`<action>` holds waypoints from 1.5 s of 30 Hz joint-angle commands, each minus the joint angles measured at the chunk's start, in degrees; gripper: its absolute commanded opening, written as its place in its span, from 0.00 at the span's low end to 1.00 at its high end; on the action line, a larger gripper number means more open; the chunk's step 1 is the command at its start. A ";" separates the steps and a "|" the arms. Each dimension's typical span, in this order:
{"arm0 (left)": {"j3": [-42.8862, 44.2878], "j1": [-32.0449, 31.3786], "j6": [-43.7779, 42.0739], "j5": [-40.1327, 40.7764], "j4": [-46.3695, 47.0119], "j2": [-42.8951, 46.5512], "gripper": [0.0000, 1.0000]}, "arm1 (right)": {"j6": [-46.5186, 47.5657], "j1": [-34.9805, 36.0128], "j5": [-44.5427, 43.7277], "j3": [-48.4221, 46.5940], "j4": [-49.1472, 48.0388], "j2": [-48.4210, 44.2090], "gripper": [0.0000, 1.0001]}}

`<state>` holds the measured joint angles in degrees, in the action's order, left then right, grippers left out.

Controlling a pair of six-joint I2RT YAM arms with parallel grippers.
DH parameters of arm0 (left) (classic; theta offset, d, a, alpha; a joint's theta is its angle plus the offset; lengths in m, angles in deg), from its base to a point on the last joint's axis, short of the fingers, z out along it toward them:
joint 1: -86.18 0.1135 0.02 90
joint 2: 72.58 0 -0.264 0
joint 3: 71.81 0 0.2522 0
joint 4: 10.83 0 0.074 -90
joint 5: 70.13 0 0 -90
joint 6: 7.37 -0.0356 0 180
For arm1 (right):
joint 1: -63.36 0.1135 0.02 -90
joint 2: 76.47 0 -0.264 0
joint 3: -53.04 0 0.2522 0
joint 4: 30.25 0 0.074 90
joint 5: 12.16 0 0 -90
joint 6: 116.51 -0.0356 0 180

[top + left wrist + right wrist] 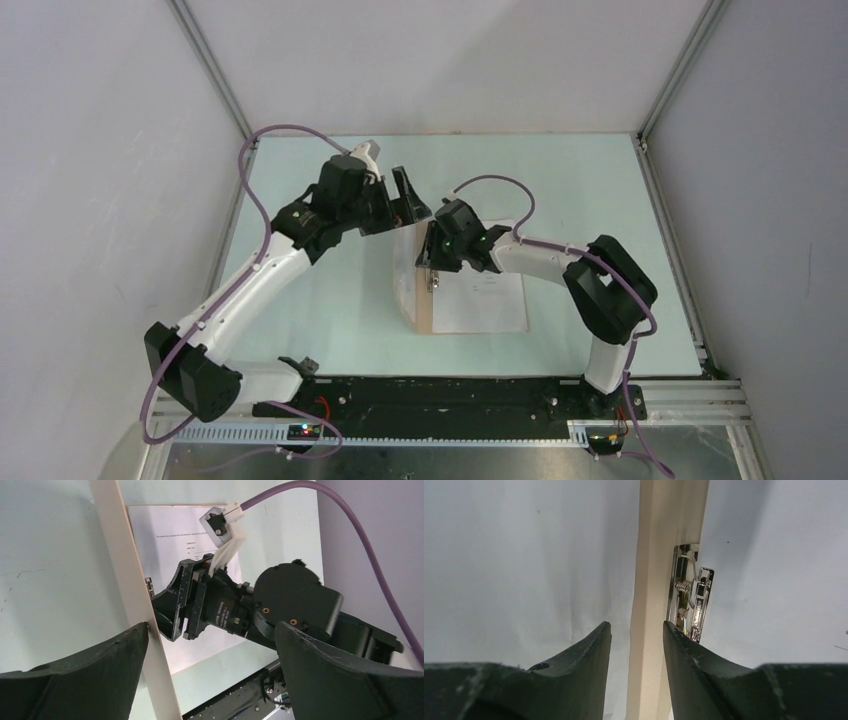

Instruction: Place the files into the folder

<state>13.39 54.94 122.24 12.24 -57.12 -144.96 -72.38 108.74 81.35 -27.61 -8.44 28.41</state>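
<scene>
**A:** Near side first. Where do the folder's edges lie?

**B:** The folder [424, 322] lies on the counter [330, 310], right of centre. A strip of bare counter separates its near edge from the counter's near rim. The back board is flat. The cover [404, 275] stands up along the left, spine side.

**A:** And the files?

**B:** The files [490, 295] lie flat on the back board, white with faint print lines. A tan strip of board shows along their left edge. The clip [689, 600] sits at the spine, just beside the raised cover.

**A:** Hands?

**B:** The right hand [636, 630] has its fingers apart, straddling the cover's edge. A gap shows on one side, so it is not clamped. The left hand [211, 626], farther back, is spread wide and holds nothing. The cover's edge passes just inside one of its fingers [100, 670]; I cannot tell whether they touch.

**A:** Room to move?

**B:**
- Left: bare counter runs from the cover to the left arm [250, 280].
- Right: the right arm's elbow [610, 290] hangs just beside the files' edge.
- Beyond both hands: a broad band of counter reaches the far wall [440, 60].
</scene>
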 commanded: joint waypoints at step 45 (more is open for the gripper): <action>0.28 -10.42 4.87 5.86 24.08 -27.43 1.00 | 4.17 -21.88 -10.43 20.64 23.00 -56.64 0.81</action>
<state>7.79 44.25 133.98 12.89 -22.28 -180.77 -70.04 87.06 68.56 -4.64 16.94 -29.64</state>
